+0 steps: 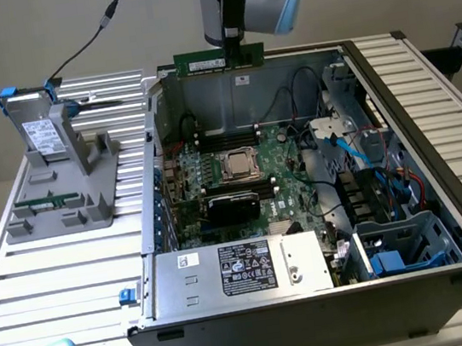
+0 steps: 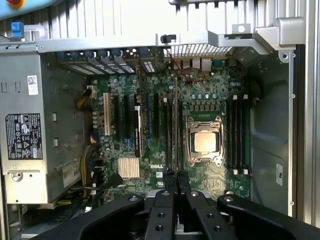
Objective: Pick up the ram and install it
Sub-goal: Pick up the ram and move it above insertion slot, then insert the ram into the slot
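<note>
Ram: the ram (image 1: 203, 62) is hanging in the air over the open computer case (image 1: 429, 111), well above the motherboard (image 1: 284, 152).
Long axis: it is lying level, running from the exterior view's left to its right, parallel to the case's far wall.
Facing: it is standing on its long edge, with a broad green face and its pale label facing the exterior camera.
Jaws: the gripper (image 1: 235, 50) is reaching down from above with its jaws pinched shut on the ram's upper edge, a little right of the stick's middle.
Wrist view: the gripper (image 2: 176, 180) is hanging over the motherboard (image 2: 150, 150), with the CPU socket (image 2: 204, 142) and the dark memory slots (image 2: 237, 132) lying below.
Surface: the case is lying open on a ribbed metal table (image 1: 54, 258); a grey fixture (image 1: 62, 192) is standing beside it at the exterior view's left.
Room: a plain pale wall is showing behind, with a black cable (image 1: 84, 47) trailing across it.
</note>
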You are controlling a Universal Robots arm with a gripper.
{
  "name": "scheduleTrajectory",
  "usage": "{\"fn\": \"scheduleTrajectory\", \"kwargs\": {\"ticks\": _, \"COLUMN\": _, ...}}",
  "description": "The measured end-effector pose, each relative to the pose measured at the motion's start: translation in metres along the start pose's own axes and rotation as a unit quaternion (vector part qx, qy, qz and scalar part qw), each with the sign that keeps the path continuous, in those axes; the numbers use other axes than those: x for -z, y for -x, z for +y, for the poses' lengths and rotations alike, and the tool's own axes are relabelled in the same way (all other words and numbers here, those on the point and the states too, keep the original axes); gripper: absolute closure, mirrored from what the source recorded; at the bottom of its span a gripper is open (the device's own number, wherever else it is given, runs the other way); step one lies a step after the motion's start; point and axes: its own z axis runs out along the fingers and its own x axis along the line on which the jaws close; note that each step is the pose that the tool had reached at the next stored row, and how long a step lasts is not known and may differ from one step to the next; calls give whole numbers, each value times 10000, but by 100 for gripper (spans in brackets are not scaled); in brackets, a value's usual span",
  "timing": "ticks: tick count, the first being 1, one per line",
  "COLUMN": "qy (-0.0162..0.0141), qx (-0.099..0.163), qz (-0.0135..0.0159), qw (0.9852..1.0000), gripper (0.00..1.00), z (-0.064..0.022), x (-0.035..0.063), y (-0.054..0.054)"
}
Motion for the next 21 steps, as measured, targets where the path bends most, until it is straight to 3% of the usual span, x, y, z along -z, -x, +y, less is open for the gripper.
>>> {"fn": "scheduleTrajectory", "kwargs": {"ticks": 7, "qy": -4, "qx": 2, "qz": -72, "qw": 10000, "gripper": 87, "z": -2, "x": -13, "y": 1}}
{"fn": "scheduleTrajectory", "kwargs": {"ticks": 14, "qy": -8, "qx": 2, "qz": -108, "qw": 9999, "gripper": 87, "z": -52, "x": -17, "y": 4}}
{"fn": "scheduleTrajectory", "kwargs": {"ticks": 21, "qy": -13, "qx": 2, "qz": -117, "qw": 9999, "gripper": 87, "z": -58, "x": -17, "y": 4}}
